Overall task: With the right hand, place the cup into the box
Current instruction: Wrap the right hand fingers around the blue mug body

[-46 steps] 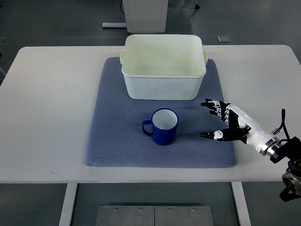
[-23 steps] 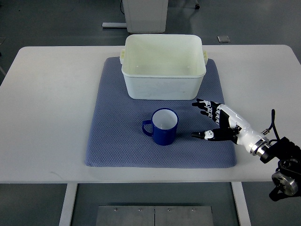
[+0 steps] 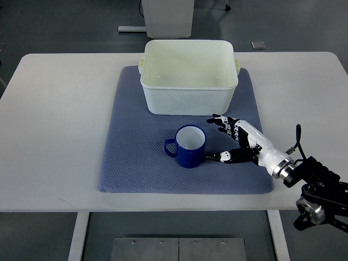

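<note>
Top view: right robot hand [image 3: 223,139] spread wide, holds nothing.
Cup [image 3: 187,145]: just left of fingertips.
Risk: we think thumb nudges cup, tips it.

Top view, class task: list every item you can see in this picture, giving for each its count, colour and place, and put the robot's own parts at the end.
Table: one, white, fills most of the view.
Mat: one, blue-grey, textured, in the middle of the table.
Box: one, white, open-topped with nothing visible inside, on the far half of the mat.
Cup: one, dark blue with white inside, upright on the mat in front of the box, handle pointing to the picture's left.
Cabinet base: one, white, on the grey floor beyond the table.
Floor plate: one, small, grey, beyond the table's far edge.
Right hand: one, white and black, fingers spread, just right of the cup, holding nothing.
</note>
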Tool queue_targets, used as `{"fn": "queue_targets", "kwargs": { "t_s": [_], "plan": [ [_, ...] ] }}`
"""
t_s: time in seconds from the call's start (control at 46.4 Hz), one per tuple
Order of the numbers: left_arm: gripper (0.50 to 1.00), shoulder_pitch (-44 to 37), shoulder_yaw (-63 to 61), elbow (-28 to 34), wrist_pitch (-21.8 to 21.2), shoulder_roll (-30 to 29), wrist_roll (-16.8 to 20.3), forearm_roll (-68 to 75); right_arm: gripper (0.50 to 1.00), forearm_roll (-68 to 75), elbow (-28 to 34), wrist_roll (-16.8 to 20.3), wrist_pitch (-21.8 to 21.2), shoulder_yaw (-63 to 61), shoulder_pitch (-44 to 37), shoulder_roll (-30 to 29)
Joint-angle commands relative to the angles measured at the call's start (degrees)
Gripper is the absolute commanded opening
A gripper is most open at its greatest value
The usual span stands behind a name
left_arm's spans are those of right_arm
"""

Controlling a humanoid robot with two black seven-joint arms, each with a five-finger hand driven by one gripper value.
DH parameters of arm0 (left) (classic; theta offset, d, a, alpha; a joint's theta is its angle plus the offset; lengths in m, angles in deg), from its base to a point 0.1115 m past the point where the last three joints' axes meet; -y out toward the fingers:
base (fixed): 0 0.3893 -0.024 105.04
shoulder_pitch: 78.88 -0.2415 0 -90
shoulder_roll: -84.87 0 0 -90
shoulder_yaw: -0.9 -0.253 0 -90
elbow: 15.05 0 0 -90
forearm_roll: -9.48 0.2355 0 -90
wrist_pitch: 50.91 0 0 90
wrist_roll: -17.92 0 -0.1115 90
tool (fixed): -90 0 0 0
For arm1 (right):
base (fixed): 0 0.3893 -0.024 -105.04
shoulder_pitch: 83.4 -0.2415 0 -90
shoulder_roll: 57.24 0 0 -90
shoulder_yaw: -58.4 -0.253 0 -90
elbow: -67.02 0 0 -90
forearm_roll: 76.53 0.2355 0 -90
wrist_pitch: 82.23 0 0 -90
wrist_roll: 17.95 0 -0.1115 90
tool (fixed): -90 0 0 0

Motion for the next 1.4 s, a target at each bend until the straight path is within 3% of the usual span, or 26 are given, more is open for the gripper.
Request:
{"fn": "queue_targets", "kwargs": {
  "t_s": [0.0,1.379],
  "plan": [
    [1.0,-0.01,-0.04,0.01,0.0,0.0,0.0,0.0,1.0,0.05,-0.12,0.02,0.36,0.73,-0.68,-0.6],
    [1.0,-0.01,0.05,0.01,0.0,0.0,0.0,0.0,1.0,0.57,-2.93,2.66,1.5,2.14,-3.05,-7.98]
  ]
}}
